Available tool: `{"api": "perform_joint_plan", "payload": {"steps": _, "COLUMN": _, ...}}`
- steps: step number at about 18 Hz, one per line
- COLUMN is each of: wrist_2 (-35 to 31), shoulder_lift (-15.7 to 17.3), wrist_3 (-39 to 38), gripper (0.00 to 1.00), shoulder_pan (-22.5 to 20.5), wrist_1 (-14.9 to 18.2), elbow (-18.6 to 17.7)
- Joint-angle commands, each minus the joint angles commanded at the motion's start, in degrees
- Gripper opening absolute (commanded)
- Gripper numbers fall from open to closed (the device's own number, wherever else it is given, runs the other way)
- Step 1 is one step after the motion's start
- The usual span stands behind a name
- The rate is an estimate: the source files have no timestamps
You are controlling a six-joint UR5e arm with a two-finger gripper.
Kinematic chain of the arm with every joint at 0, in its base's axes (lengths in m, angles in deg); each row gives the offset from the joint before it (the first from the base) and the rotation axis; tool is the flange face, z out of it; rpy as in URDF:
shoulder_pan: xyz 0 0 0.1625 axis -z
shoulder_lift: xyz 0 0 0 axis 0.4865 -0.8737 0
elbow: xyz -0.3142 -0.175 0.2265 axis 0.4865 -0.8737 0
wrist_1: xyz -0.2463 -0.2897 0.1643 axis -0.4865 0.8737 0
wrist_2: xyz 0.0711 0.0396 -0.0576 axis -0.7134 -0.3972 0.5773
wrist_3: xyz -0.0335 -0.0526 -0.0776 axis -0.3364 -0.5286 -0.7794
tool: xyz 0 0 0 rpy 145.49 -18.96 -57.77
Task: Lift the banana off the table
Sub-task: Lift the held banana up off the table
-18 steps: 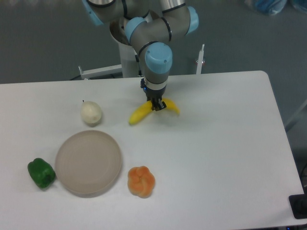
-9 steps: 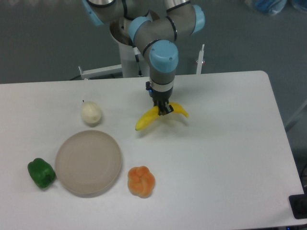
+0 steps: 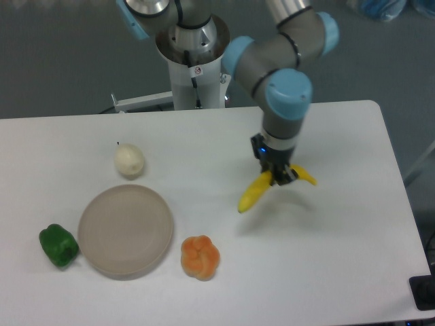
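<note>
The bright yellow curved banana (image 3: pixel 255 193) hangs in my gripper (image 3: pixel 279 176), which is shut on its middle. The banana is off the white table (image 3: pixel 340 258); a faint shadow lies on the tabletop just below it. Its left end points down and left, its right end sticks out past the fingers. The gripper points straight down over the right half of the table.
A round beige plate (image 3: pixel 125 231) lies at the front left. A green pepper (image 3: pixel 58 245) sits left of it, an orange lobed fruit (image 3: pixel 200 257) right of it, and a white round item (image 3: pixel 129 161) behind it. The robot base (image 3: pixel 190 61) stands behind the table.
The gripper has carried the banana to the right and toward the front, from behind the table's middle to its right half. The other objects have not moved.
</note>
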Motion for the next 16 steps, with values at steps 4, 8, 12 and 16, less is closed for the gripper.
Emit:
{"api": "perform_joint_plan", "payload": {"steps": 4, "wrist_2": 0.0, "shoulder_lift": -5.45, "wrist_3": -0.26, "gripper": 0.0, "shoulder_pan": -0.88, "wrist_1": 0.18, "elbow": 7.04}}
{"api": "perform_joint_plan", "payload": {"steps": 8, "wrist_2": 0.09, "shoulder_lift": -9.14, "wrist_3": -0.26, "gripper": 0.0, "shoulder_pan": -1.67, "wrist_1": 0.97, "elbow": 11.52}}
{"api": "perform_joint_plan", "payload": {"steps": 12, "wrist_2": 0.0, "shoulder_lift": -10.47, "wrist_3": -0.26, "gripper": 0.0, "shoulder_pan": -1.67, "wrist_1": 0.97, "elbow": 13.29}}
{"api": "perform_joint_plan", "payload": {"steps": 16, "wrist_2": -0.35, "shoulder_lift": -10.82, "wrist_3": -0.17, "gripper": 0.0, "shoulder_pan": -1.67, "wrist_1": 0.97, "elbow": 13.73}}
